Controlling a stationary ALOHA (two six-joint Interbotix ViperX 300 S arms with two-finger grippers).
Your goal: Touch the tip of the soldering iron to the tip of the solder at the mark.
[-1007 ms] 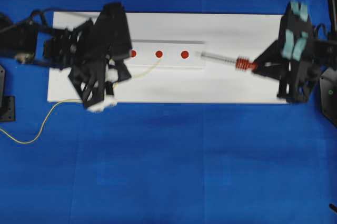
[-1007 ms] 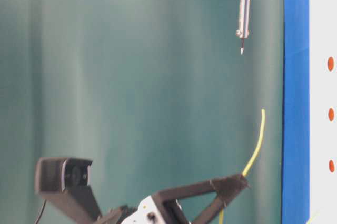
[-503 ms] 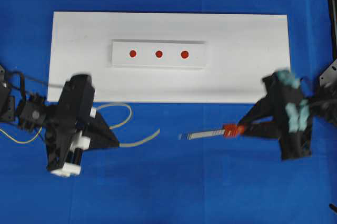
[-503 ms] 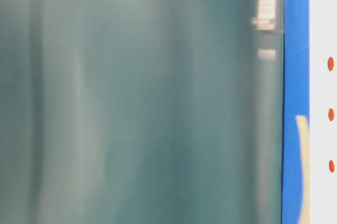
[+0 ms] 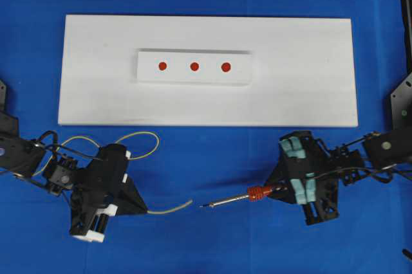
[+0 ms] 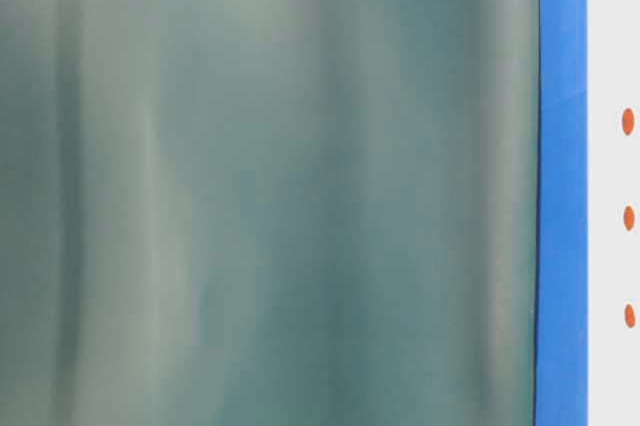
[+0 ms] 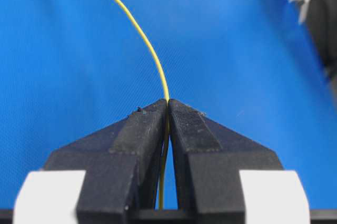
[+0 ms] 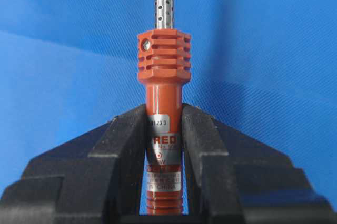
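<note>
Solder (image 5: 168,209) and soldering iron (image 5: 237,199) both held, off the white board (image 5: 309,87), tips apart.

From the left: the left gripper (image 5: 143,208) is clamped on the solder, free end toward 3 o'clock; the right gripper (image 5: 275,188) is clamped on the iron's red handle, tip toward 9 o'clock. The red marks (image 5: 194,66) lie at 12 o'clock. Both are already back from there; I'd lay them down on the blue table next, then let go.
</note>
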